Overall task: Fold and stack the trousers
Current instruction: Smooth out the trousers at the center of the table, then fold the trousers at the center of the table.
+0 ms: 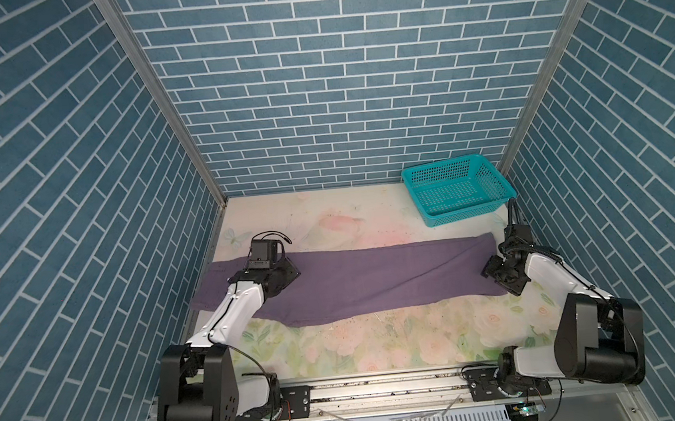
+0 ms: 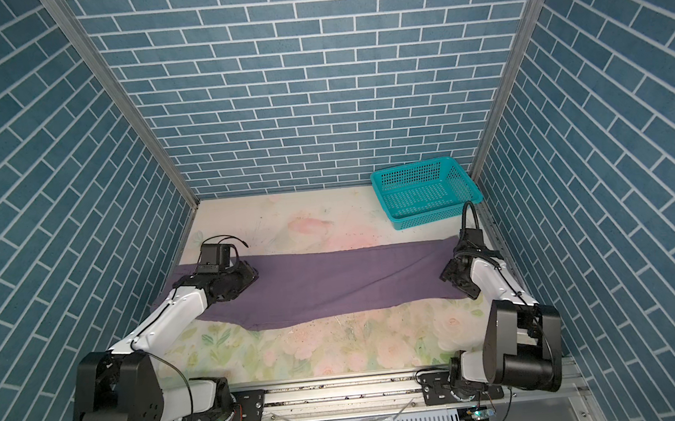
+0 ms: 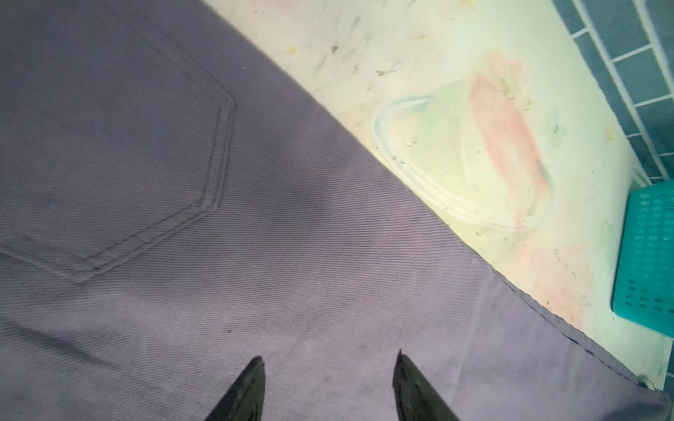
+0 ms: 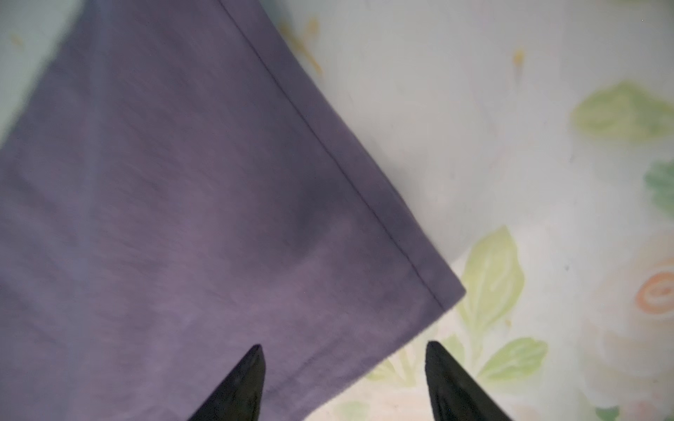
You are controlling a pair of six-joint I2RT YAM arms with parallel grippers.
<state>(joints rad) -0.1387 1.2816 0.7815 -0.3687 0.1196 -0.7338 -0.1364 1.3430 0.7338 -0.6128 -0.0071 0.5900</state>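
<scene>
**Trousers laid flat, both claws parted**

We find the floral worktop [image 1: 380, 341] carrying the trousers [image 1: 375, 275], stretched flat across its middle as one long band, apparently laid out for a crosswise fold. The teal basket [image 1: 473, 211] stands empty at the far right corner. The left claw [image 3: 330, 355] hovers parted above the pocket end, and the right claw [image 4: 343, 344] is parted over the hem corner. We read no writing.

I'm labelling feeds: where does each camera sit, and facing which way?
Top views: high behind the bases, looking down on table, trousers, basket; left arm, right arm show.
Left wrist: above the back pocket, facing down; open left gripper shows.
Right wrist: above the hem corner, facing down; open right gripper shows.
Shared: trousers in all four.
</scene>
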